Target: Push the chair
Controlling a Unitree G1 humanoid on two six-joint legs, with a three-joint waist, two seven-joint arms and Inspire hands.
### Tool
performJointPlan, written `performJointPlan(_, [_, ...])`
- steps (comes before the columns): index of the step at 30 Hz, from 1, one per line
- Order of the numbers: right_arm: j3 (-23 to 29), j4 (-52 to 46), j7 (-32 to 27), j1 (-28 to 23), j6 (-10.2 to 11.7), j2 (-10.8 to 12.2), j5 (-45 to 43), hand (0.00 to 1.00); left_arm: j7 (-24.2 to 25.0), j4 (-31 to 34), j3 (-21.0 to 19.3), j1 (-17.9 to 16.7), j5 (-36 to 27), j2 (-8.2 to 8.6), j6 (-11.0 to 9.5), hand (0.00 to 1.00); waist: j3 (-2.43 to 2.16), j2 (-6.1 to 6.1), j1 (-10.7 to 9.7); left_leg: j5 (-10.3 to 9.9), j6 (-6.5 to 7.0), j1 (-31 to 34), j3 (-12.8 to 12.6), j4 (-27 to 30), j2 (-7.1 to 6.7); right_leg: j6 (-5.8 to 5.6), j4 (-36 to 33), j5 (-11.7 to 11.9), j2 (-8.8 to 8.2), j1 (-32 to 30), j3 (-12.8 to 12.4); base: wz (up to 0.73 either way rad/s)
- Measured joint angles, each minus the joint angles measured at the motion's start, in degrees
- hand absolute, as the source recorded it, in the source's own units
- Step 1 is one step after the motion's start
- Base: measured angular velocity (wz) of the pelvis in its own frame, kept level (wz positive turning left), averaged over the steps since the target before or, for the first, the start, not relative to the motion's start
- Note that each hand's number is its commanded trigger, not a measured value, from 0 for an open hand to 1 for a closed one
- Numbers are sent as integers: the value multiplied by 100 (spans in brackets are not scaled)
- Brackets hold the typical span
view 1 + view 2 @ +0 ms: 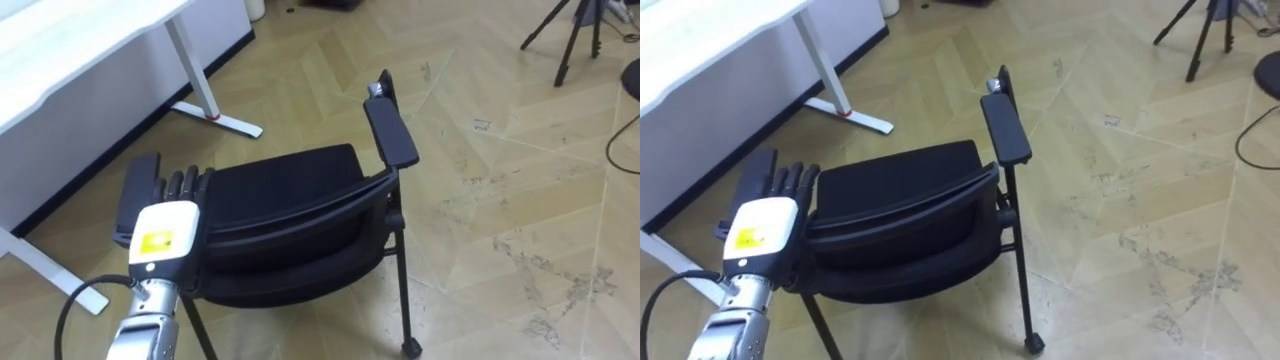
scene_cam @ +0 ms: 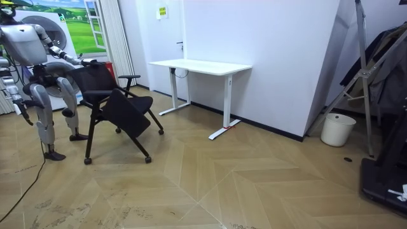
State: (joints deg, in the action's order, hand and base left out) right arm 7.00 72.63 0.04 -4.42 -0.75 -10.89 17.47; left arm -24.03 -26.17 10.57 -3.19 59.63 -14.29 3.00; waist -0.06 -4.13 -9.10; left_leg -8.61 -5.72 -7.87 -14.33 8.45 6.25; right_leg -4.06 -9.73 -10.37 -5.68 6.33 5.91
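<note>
A black chair (image 1: 290,215) with armrests stands on the wood floor just in front of me, its backrest toward me. My left hand (image 1: 165,230) lies on the top edge of the backrest at its left end, with straight fingers (image 1: 182,185) reaching over it. In the room view I stand at the left, behind the chair (image 2: 105,86), one arm stretched out to its back. My right hand (image 2: 21,107) hangs low at my side there, too small to read.
A white desk (image 1: 60,50) on white legs stands to the left of the chair, its foot (image 1: 225,122) close by. Dark tripod legs (image 1: 570,40) stand at the far right. In the room view a white bin (image 2: 337,129) sits by the wall.
</note>
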Motion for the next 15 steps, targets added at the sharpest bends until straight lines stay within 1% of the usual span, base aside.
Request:
performJointPlan(1, [0, -2, -11, 0, -9, -4, 0, 0, 0, -13, -12, 14, -10, 16, 8, 100, -5, 9, -1, 0, 0, -1, -1, 0, 0, 0, -2, 0, 0, 0, -3, 0])
performJointPlan(3, [1, -2, -58, 0, -23, -7, -3, 0, 0, -45, -24, 39, -15, 27, 32, 100, -33, 55, 0, 0, 0, -13, -5, 0, 0, 0, -7, 1, 0, 4, -15, 0])
performJointPlan(5, [5, -4, -75, 2, -23, -18, -9, 0, -2, -74, -27, 45, -35, 26, 31, 100, -43, 73, 3, 0, 0, -40, -19, 0, 0, 0, -8, 1, 1, 24, -33, -4])
performJointPlan(15, [123, -14, -191, -3, -20, -22, -12, 0, -4, -184, -94, 151, -51, 46, 17, 100, -38, 79, -3, 0, 0, -87, -54, -12, 0, 0, 4, 3, 2, 63, -60, -1])
